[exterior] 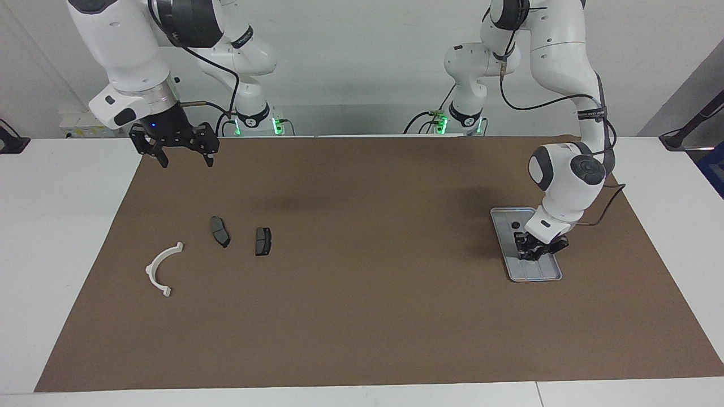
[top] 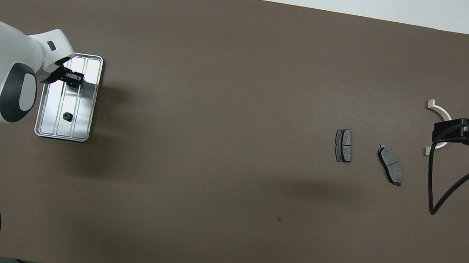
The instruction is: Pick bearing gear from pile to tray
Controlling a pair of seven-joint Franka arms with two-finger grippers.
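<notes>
Left gripper (exterior: 534,252) down in the tray (exterior: 551,274); right gripper (exterior: 182,157) waited, jaws spread and empty, upper left of the facing view.

Brown mat (exterior: 362,316) covered a white table (exterior: 56,226); pale wall above. Left gripper was nearly closed, its contents not discernible. One small black gear (top: 67,116) lay in the tray, lower part in the overhead view. Two brake pads (exterior: 220,231) (exterior: 263,241) and a white arc (exterior: 163,269) sat left of centre.

So the tray (exterior: 509,265) sits at the left arm's end of the mat (exterior: 362,316), one small round part (top: 67,115) lying in it. Two brake pads (exterior: 220,231) and an arc (exterior: 162,269) are well apart, at the right arm's end, arc farthest from the robots.
</notes>
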